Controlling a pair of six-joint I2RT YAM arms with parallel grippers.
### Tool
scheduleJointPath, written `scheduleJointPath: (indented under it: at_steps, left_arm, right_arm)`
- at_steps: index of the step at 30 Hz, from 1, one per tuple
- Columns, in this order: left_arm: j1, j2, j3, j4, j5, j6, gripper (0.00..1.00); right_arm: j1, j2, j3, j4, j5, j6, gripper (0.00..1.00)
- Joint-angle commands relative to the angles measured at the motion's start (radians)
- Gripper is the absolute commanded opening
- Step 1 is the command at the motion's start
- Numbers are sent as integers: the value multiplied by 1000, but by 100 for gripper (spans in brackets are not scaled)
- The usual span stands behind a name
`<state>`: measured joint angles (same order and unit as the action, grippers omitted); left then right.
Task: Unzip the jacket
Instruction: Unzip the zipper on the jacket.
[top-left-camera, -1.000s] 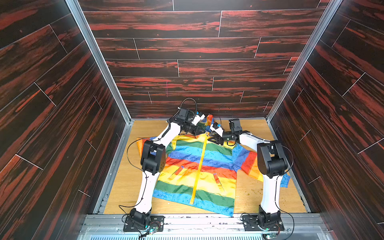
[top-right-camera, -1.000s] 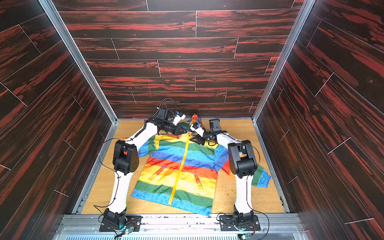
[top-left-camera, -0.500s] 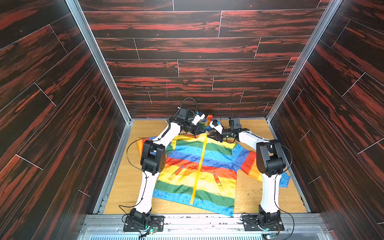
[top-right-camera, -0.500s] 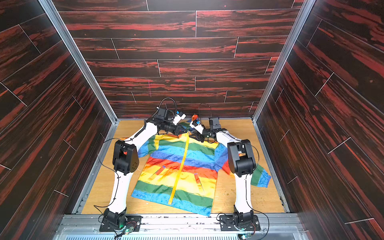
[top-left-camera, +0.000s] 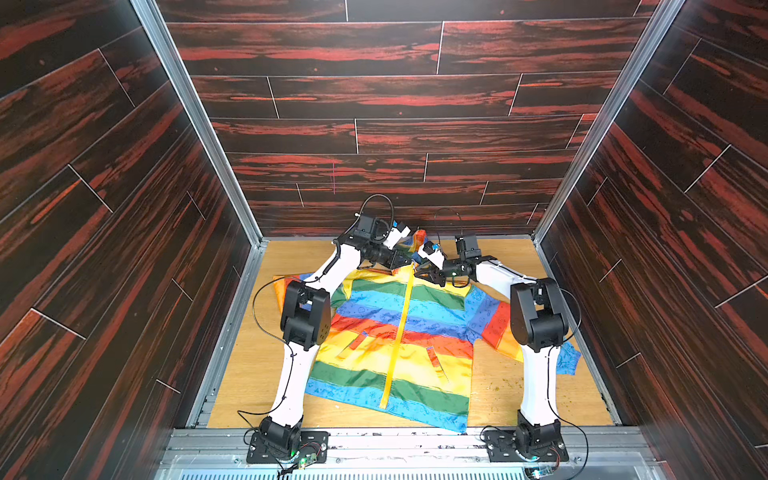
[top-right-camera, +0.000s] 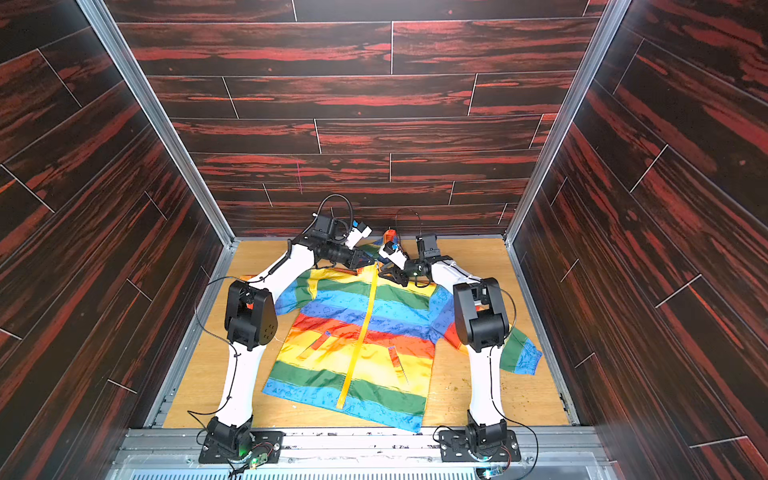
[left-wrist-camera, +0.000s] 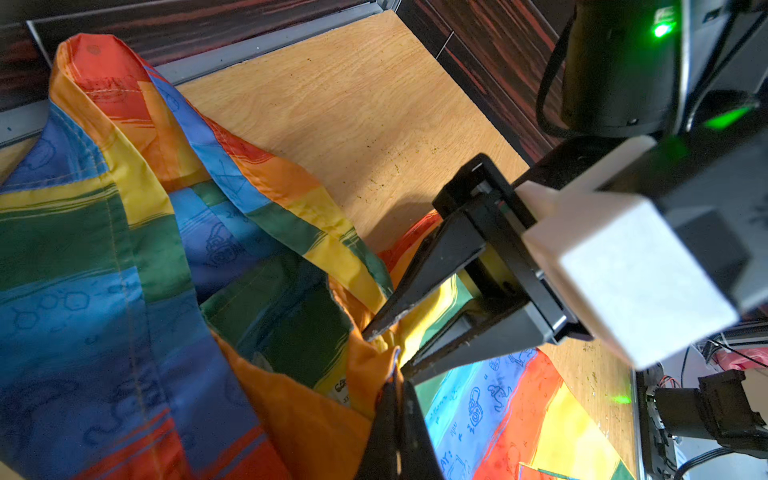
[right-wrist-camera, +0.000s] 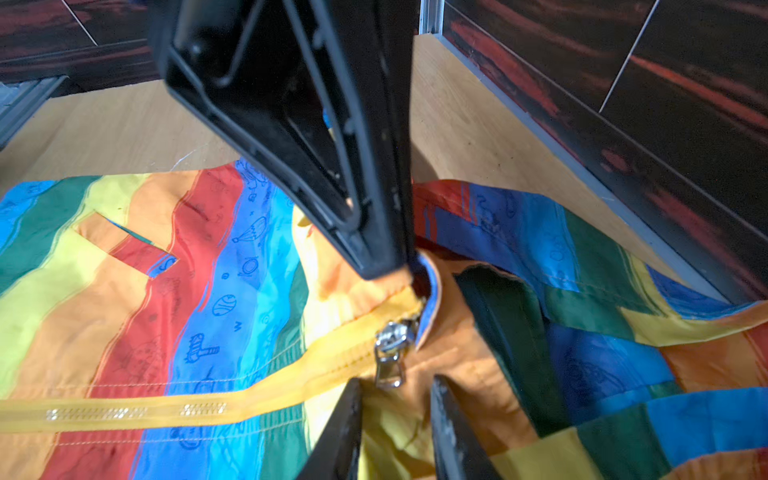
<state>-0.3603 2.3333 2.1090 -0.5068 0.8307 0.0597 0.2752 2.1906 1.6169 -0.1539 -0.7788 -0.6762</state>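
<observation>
The rainbow-striped jacket (top-left-camera: 432, 316) (top-right-camera: 395, 320) lies front up on the wooden floor, its yellow zipper (top-left-camera: 399, 328) (right-wrist-camera: 166, 409) closed along its length. At the collar, my left gripper (left-wrist-camera: 397, 384) (top-left-camera: 409, 262) is shut on the orange collar fabric beside the zipper top. In the right wrist view its black fingers (right-wrist-camera: 374, 232) pinch the cloth just above the silver zipper pull (right-wrist-camera: 390, 357). My right gripper (right-wrist-camera: 395, 386) (top-left-camera: 417, 271) is open with a narrow gap; the pull's free end hangs right at the mouth of that gap, untouched.
The hood (top-left-camera: 417, 239) (left-wrist-camera: 124, 137) is bunched up against the back wall. The right sleeve (top-left-camera: 565, 357) runs under my right arm. Dark wood-pattern walls (top-left-camera: 665, 249) and metal rails enclose the floor. A black cable (top-left-camera: 266, 316) loops beside my left arm.
My right gripper has stayed by the collar and zipper top, and its jaws have narrowed. My left gripper has kept its hold on the collar without moving.
</observation>
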Motion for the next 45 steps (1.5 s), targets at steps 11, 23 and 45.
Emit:
scheduleJointPath:
  at_steps: [11,23,45]
  left_arm:
    - [-2,-81,-8,14,27,3,0]
    - [-2,-83,-9,18,28,2,0]
    - [-2,-84,-38,75,-34,-20,0]
  right_arm:
    - [13,48,33,19,-14,26,32]
    - [21,81,91,-43,-35,12,31]
    - [24,28,41,-57,30,27,0]
